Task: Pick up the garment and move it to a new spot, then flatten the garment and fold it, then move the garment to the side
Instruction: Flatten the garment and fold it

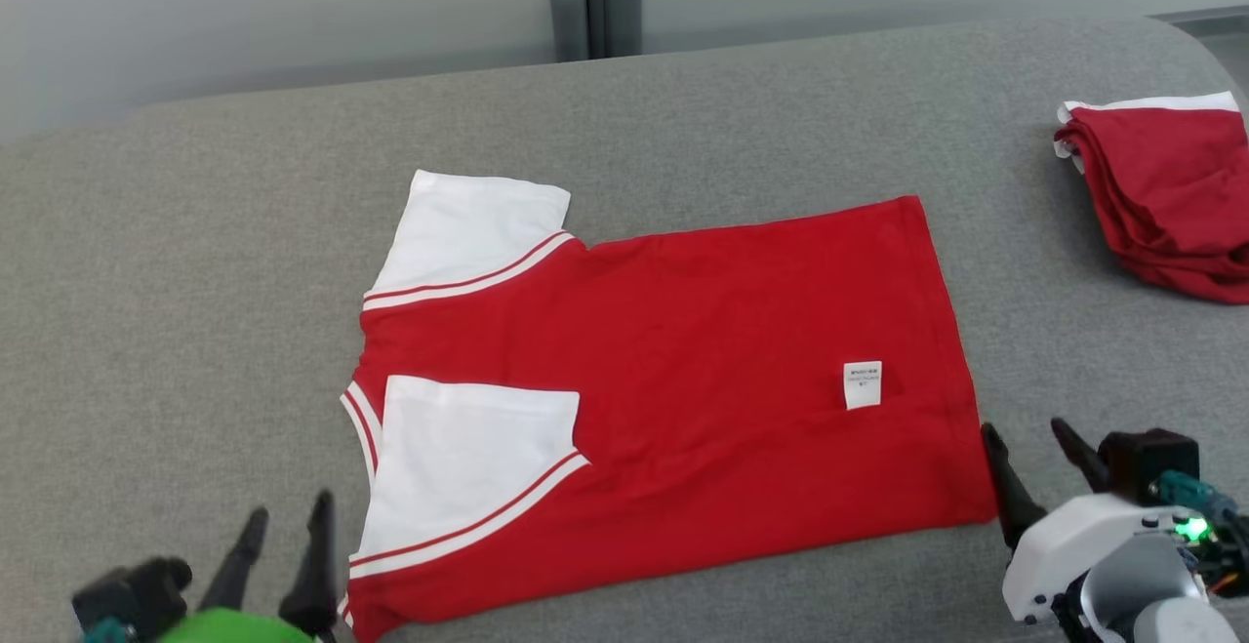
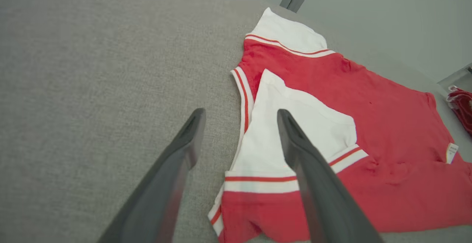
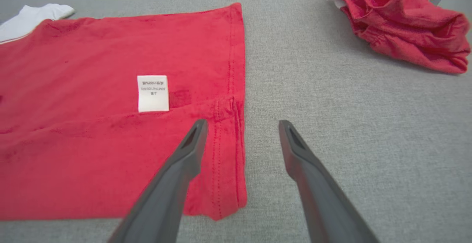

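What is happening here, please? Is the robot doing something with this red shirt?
A two-armed robot is folding a red shirt on a grey table. The shirt lies flat, and its near side looks folded over, with one white sleeve on the red body. The left gripper is by the collar end and the right gripper by the hem end; the jaws of both stand open and hold nothing. A second red garment lies bunched at the far right.

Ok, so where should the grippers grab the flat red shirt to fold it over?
Probably the two far corners of the red shirt, from the robot's side: left gripper at the far white sleeve, right gripper at the far hem corner. It lies flat, long edge nearest.
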{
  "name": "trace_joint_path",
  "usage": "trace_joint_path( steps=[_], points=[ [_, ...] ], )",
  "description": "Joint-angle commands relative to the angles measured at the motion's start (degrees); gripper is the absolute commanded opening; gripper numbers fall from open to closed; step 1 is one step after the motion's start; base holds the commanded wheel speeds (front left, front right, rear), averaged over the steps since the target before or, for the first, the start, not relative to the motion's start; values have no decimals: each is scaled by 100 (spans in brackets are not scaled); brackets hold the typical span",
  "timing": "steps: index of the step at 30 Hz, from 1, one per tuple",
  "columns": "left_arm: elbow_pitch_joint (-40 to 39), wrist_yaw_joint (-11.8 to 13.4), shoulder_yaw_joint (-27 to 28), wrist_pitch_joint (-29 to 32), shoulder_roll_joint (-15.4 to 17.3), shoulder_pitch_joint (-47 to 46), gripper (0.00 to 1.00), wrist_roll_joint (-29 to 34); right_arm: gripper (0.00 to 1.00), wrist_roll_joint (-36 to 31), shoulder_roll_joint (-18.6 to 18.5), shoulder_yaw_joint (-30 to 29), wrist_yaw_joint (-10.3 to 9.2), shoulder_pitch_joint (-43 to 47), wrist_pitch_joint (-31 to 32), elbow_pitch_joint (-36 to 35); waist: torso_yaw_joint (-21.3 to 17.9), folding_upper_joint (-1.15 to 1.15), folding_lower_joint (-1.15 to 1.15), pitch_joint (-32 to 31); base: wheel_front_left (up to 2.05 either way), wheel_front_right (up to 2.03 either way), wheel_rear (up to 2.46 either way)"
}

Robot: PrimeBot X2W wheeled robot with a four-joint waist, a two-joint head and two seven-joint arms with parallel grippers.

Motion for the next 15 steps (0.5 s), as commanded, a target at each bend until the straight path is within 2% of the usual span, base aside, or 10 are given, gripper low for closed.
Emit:
trace_joint_path(
  steps=[1, 8, 12, 15],
  points=[
    [-95, -32, 34, 74, 210, -333, 100, 136, 100, -110, -21, -19, -7, -167, -65, -68, -23, 0, 0, 67, 0, 0, 0],
    [-341, -301, 27, 819, 970, -1980, 100, 430, 100, -379, -23, 222, -7, -925, -89, -61, -211, 0, 0, 397, 0, 0, 0],
    [-68, -521, -154, 1403, 1240, -3062, 100, 513, 100, -510, -19, 440, -7, -1354, -72, 48, -336, 0, 0, 656, 0, 0, 0],
    [303, -640, -240, 1832, 1308, -3774, 100, 390, 100, -534, -23, 661, -7, -1666, -92, 141, -487, 0, 0, 873, 0, 0, 0]
  ],
)
